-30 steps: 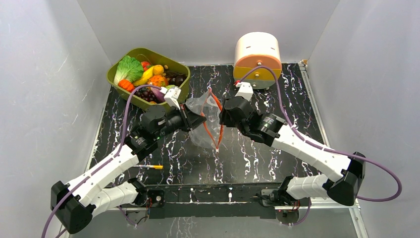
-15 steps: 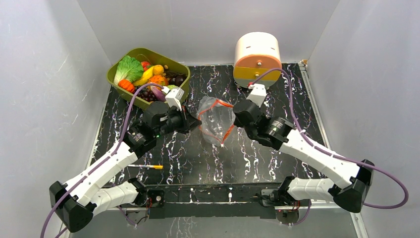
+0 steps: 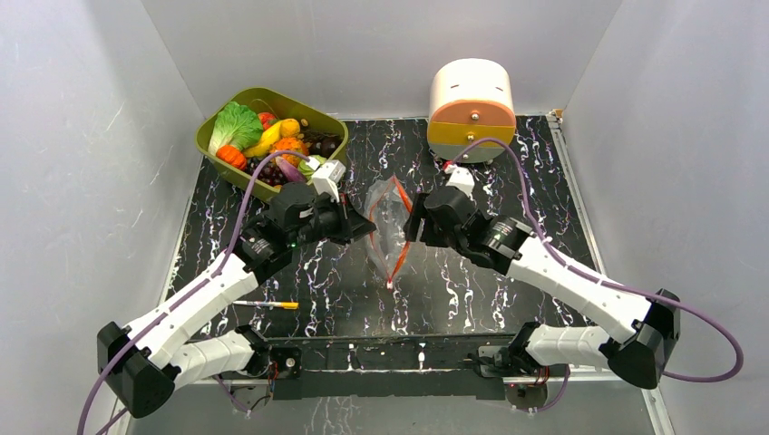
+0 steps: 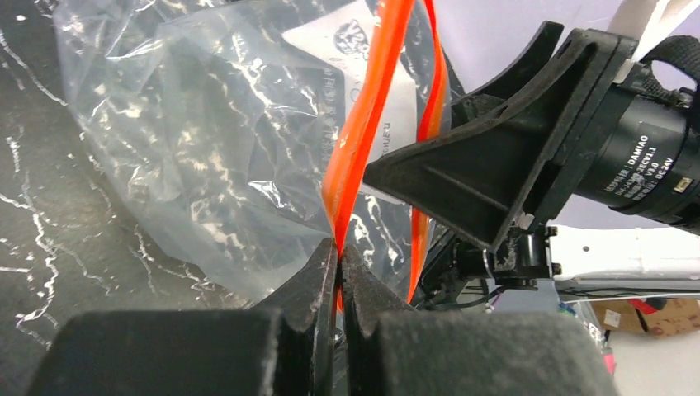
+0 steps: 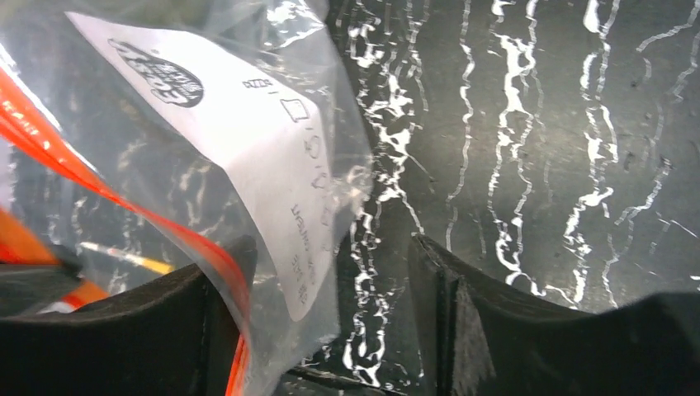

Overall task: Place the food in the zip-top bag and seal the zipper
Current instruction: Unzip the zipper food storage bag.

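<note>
The clear zip-top bag [image 3: 385,222] hangs mid-table between both grippers, its mouth pulled narrow. My left gripper [image 3: 365,227] is shut on the red-orange zipper [image 4: 363,132] at one lip of the bag's mouth [image 4: 190,140]. My right gripper [image 3: 410,223] stands open on the bag's other side. In the right wrist view the bag's edge [image 5: 272,165] and zipper [image 5: 74,157] drape against the left finger [image 5: 206,330], and nothing is pinched. The food [image 3: 272,140], lettuce, pumpkin and other toy pieces, lies in the green bin [image 3: 214,154] at the back left.
A round white-and-orange drawer unit [image 3: 470,100] stands at the back right. A yellow-tipped pen [image 3: 269,304] lies near the front left by the left arm. White walls close in the black marbled table [image 3: 508,299] on three sides.
The right gripper has opened and let go of its side of the bag. The mouth, held wide half a second ago, has collapsed to a narrow slit. The left gripper keeps its hold.
</note>
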